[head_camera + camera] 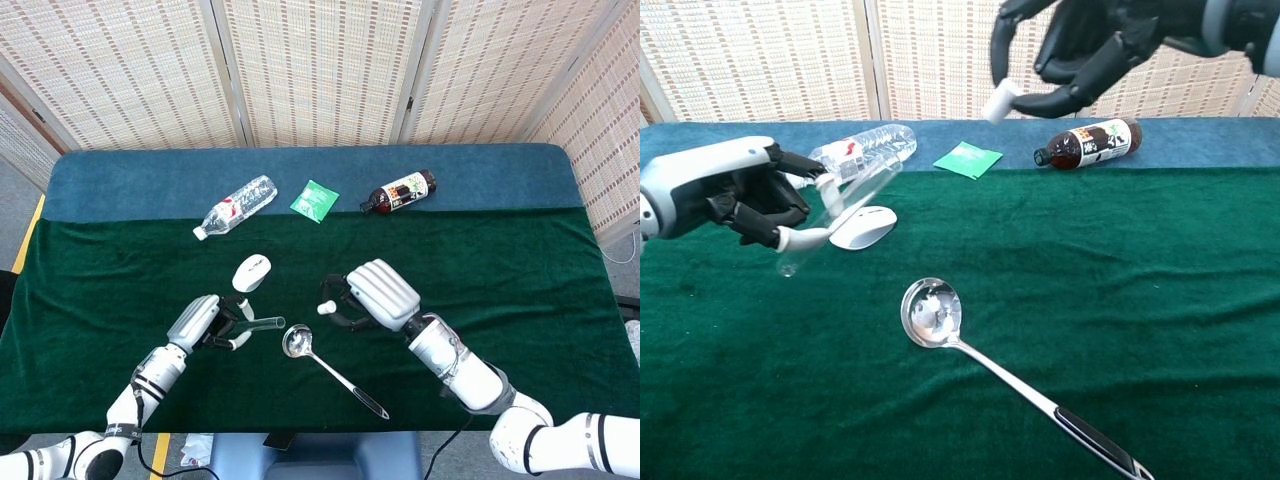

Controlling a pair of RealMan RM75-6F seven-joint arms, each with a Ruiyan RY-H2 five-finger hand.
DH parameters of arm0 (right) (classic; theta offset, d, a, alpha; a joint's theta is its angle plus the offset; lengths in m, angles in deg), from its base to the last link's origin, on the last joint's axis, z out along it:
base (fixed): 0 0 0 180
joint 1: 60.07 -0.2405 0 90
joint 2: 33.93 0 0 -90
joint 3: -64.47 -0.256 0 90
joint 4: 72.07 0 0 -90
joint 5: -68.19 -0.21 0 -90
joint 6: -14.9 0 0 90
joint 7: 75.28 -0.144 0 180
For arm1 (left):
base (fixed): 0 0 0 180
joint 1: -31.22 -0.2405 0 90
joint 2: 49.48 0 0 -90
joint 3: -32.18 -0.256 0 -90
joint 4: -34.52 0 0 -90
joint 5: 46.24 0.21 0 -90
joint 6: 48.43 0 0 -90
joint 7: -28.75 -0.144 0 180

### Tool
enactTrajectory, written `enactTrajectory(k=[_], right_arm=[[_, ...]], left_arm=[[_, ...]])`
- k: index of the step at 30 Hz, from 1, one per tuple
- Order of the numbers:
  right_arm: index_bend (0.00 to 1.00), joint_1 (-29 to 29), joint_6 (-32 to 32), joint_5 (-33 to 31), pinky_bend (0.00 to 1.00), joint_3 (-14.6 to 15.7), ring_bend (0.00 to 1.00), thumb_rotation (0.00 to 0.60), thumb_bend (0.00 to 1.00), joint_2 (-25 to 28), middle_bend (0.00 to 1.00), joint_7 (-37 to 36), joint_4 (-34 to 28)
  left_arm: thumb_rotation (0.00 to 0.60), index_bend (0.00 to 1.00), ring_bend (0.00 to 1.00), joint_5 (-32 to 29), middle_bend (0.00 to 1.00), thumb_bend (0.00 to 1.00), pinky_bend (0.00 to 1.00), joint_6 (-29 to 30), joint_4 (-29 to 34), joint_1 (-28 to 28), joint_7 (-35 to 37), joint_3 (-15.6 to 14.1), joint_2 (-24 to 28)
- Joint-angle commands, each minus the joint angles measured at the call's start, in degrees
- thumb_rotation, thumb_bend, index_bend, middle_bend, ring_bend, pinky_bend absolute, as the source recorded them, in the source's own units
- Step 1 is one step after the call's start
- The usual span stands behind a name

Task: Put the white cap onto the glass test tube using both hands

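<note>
The glass test tube (840, 212) is a clear, narrow cylinder, held in the air above the tabletop (1160, 300) by the left hand (735, 195). It is gripped near its rounded closed end, which juts just below the fingers, while the open end is tilted up and away from the hand. The white cap (998, 102) is small and cylindrical, pinched at the fingertips of the right hand (1090, 45). It is carried high, well apart from the tube's open end and to that end's right.
</note>
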Motion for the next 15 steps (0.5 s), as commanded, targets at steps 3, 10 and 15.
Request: enactTrajectory(k=[3, 10, 15], right_arm=[[0.76, -1.43, 0.27, 0.28, 1.0, 0.39, 1.0, 0.6, 0.48, -1.47, 0.98, 0.6, -0.34], [0.76, -2.78, 0.17, -0.81, 1.0, 1.21, 1.0, 0.6, 0.48, -2.88, 0.98, 2.26, -0.06], [0.76, -3.89, 0.24, -1.68, 1.0, 1.74, 1.0, 0.6, 0.48, -3.91, 0.98, 3.84, 0.32]], left_arm=[[0.6, 0.68, 0.91, -0.53, 0.96, 0.54, 0.86, -0.6, -0.01, 0.49, 1.25, 0.18, -0.85], [0.6, 0.68, 0.91, -0.73, 0.96, 0.55, 0.86, -1.27, -0.23, 0.88, 2.5, 0.08, -1.06], [0.6, 0.68, 0.91, -0.82, 0.96, 0.55, 0.86, -1.44, -0.07, 1.06, 2.62, -0.05, -0.9]])
